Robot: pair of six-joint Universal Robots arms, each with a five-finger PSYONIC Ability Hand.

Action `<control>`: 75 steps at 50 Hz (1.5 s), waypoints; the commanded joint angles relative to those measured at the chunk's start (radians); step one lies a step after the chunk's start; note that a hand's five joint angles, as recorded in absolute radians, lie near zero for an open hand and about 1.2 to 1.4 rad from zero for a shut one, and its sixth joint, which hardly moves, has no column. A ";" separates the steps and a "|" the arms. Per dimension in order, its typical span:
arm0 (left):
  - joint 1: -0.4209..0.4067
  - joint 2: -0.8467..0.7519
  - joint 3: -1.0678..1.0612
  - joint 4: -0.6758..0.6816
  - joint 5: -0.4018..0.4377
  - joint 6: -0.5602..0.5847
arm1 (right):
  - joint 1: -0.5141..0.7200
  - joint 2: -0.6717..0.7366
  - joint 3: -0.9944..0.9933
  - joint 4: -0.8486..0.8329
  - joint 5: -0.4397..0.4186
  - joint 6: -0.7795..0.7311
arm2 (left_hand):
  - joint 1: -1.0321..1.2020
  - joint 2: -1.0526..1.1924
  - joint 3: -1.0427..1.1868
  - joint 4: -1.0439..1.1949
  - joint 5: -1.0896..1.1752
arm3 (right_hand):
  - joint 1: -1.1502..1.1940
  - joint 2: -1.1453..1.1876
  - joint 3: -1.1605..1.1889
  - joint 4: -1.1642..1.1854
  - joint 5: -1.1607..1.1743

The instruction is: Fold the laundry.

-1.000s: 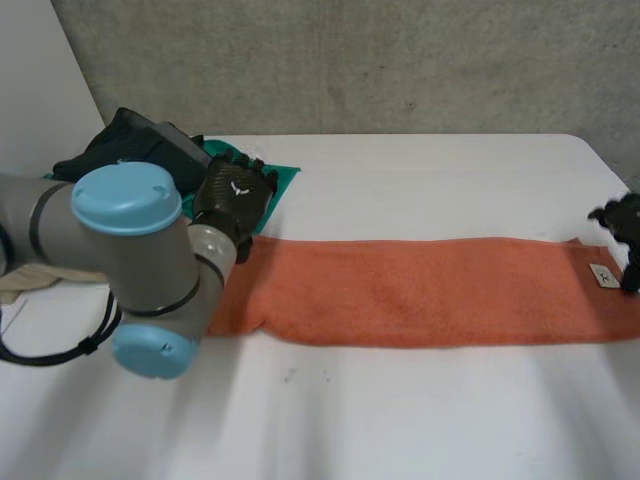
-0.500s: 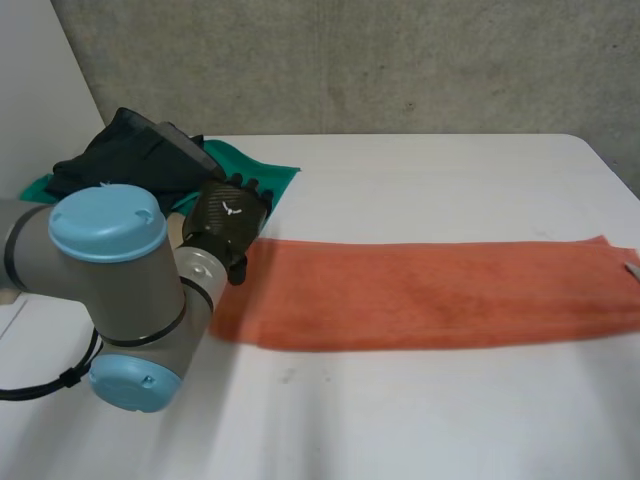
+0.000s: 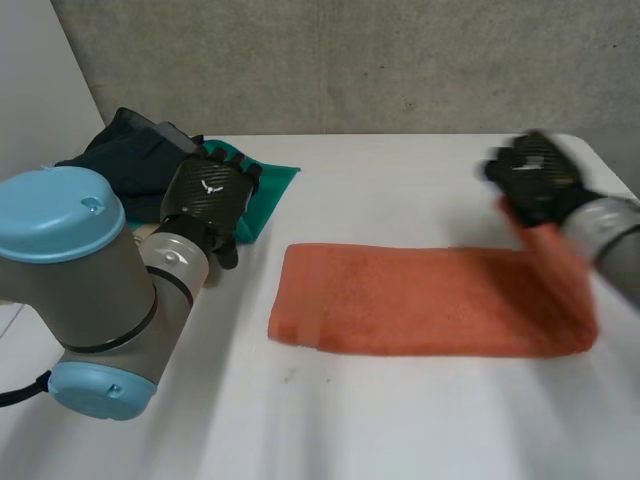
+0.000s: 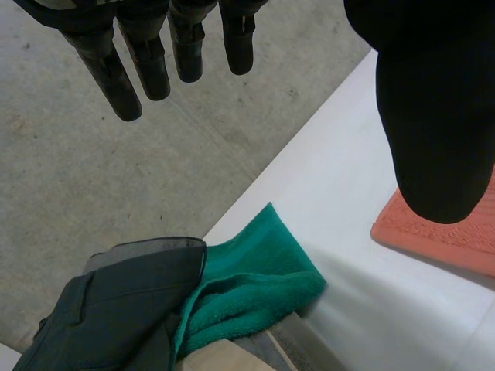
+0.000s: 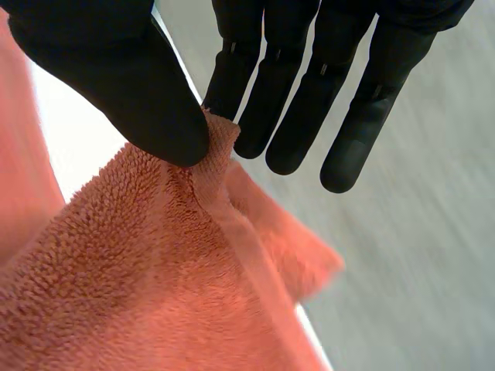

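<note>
One towel (image 3: 400, 310) lay crosswise on the worktop (image 3: 400, 190), centre to right. One clothes pile (image 3: 120, 150) sat behind its left end, far left.

The right hand (image 3: 535, 180) is raised over the right end of the towel (image 3: 400, 300), pinching its edge between the thumb (image 5: 131, 85) and straight fingers (image 5: 294, 116). The right arm (image 3: 612, 235) reaches in from beyond that end. The left hand (image 3: 205, 195) hangs off the towel's left end, clear of it, with its fingers (image 4: 147, 54) straight and parted from the thumb, holding nothing. The left arm (image 3: 80, 270) is bent beside that end.
</note>
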 commanded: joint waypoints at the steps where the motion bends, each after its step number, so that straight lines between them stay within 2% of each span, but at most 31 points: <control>1: 0.001 0.001 -0.001 -0.002 -0.003 -0.017 | 0.328 0.119 -0.020 -0.049 -0.032 0.020 | -0.021 -0.032 -0.040 -0.028 -0.048 | 0.296 0.220 0.206 0.198 0.234; 5: 0.002 -0.003 -0.005 -0.001 -0.001 -0.019 | 0.428 0.228 -0.066 -0.045 -0.026 0.019 | -0.021 -0.032 -0.040 -0.028 -0.048 | 0.296 0.220 0.206 0.198 0.234; 8: 0.002 -0.011 -0.001 -0.001 0.000 -0.024 | 0.456 0.265 -0.075 -0.054 -0.012 0.022 | -0.021 -0.032 -0.040 -0.028 -0.048 | 0.296 0.220 0.206 0.198 0.234; 9: 0.001 -0.014 0.002 -0.001 0.000 -0.025 | 0.457 0.282 -0.086 -0.049 0.000 0.022 | -0.021 -0.032 -0.040 -0.028 -0.048 | 0.233 0.157 0.144 0.135 0.171; 12: -0.007 -0.025 0.015 -0.001 0.002 -0.034 | 0.456 0.282 -0.098 -0.040 0.038 0.040 | -0.021 -0.032 -0.040 -0.028 -0.048 | -0.640 -0.716 -0.729 -0.738 -0.702; 13: -0.010 -0.037 0.022 0.001 0.003 -0.036 | 0.454 0.273 -0.095 -0.039 0.072 0.066 | -0.021 -0.032 -0.040 -0.028 -0.048 | -0.820 -0.896 -0.909 -0.918 -0.882; 15: -0.016 -0.046 0.038 0.001 0.003 -0.037 | 0.453 0.257 -0.089 -0.038 0.109 0.111 | -0.021 -0.032 -0.040 -0.028 -0.048 | -0.921 -0.997 -1.010 -1.019 -0.983; 19: -0.053 -0.069 0.076 0.001 0.005 -0.037 | 0.339 0.147 -0.054 0.015 0.175 0.235 | -0.021 -0.032 -0.040 -0.028 -0.048 | -0.926 -1.002 -1.015 -1.024 -0.988; 20: -0.063 -0.074 0.084 0.001 0.005 -0.037 | 0.272 0.100 -0.029 0.071 0.179 0.267 | -0.021 -0.032 -0.040 -0.028 -0.048 | -0.926 -1.002 -1.015 -1.024 -0.988; 23: -0.105 -0.091 0.110 0.001 0.014 -0.036 | 0.192 0.053 0.020 0.162 0.161 0.275 | -0.021 -0.032 -0.040 -0.028 -0.048 | -0.926 -1.002 -1.015 -1.024 -0.988; 27: -0.160 -0.140 0.142 0.007 0.049 -0.033 | 0.129 0.032 0.118 0.205 0.126 0.235 | -0.012 -0.022 -0.030 -0.019 -0.039 | -0.926 -1.002 -1.015 -1.024 -0.988; 30: -0.202 -0.199 0.171 0.011 0.101 -0.022 | 0.086 0.021 0.202 0.175 0.132 0.156 | 0.012 0.001 -0.007 0.005 -0.015 | -0.926 -1.002 -1.015 -1.024 -0.988; 35: -0.232 -0.285 0.206 -0.004 0.117 -0.019 | -0.001 0.009 0.299 0.144 0.158 0.030 | 0.120 0.109 0.102 0.113 0.093 | -0.926 -1.002 -1.015 -1.024 -0.988; 39: -0.234 -0.342 0.209 -0.025 0.115 0.002 | -0.020 -0.002 0.336 0.138 0.159 0.026 | 0.343 0.332 0.325 0.336 0.316 | -0.849 -0.925 -0.938 -0.946 -0.911; 41: -0.232 -0.356 0.211 -0.030 0.114 0.016 | -0.026 -0.013 0.348 0.133 0.158 0.026 | 0.355 0.345 0.337 0.348 0.328 | -0.828 -0.904 -0.917 -0.926 -0.890; 46: -0.220 -0.385 0.219 -0.035 0.109 0.073 | -0.046 -0.028 0.370 0.104 0.152 0.029 | 0.560 0.550 0.542 0.553 0.533 | -0.701 -0.778 -0.791 -0.799 -0.764; 55: -0.203 -0.396 0.219 -0.065 0.069 0.082 | -0.046 -0.036 0.377 0.100 0.150 0.031 | 0.520 0.509 0.501 0.513 0.493 | -0.698 -0.775 -0.788 -0.796 -0.761; 58: -0.200 -0.405 0.220 -0.067 0.063 0.082 | -0.046 -0.036 0.377 0.098 0.150 0.031 | 0.584 0.573 0.565 0.577 0.557 | -0.698 -0.775 -0.788 -0.796 -0.761; 62: -0.183 -0.421 0.228 -0.070 0.060 0.081 | -0.044 -0.036 0.379 0.098 0.158 0.033 | 1.123 1.112 1.105 1.116 1.096 | -0.684 -0.760 -0.773 -0.782 -0.746; 63: -0.177 -0.418 0.225 -0.070 0.056 0.082 | -0.044 -0.036 0.381 0.098 0.161 0.037 | 1.200 1.189 1.181 1.192 1.173 | -0.684 -0.760 -0.773 -0.782 -0.746; 66: -0.177 -0.408 0.219 -0.073 0.028 0.082 | -0.044 -0.036 0.384 0.098 0.164 0.066 | 1.200 1.190 1.182 1.193 1.173 | -0.684 -0.760 -0.773 -0.782 -0.746; 71: -0.194 -0.321 0.170 -0.079 -0.084 0.085 | -0.046 -0.040 0.384 0.096 0.187 0.169 | 1.200 1.190 1.182 1.193 1.173 | -0.649 -0.725 -0.738 -0.747 -0.711; 75: -0.195 -0.263 0.116 -0.087 -0.107 0.087 | -0.043 -0.045 0.384 0.096 0.196 0.194 | 1.200 1.190 1.182 1.193 1.173 | -0.587 -0.663 -0.676 -0.685 -0.649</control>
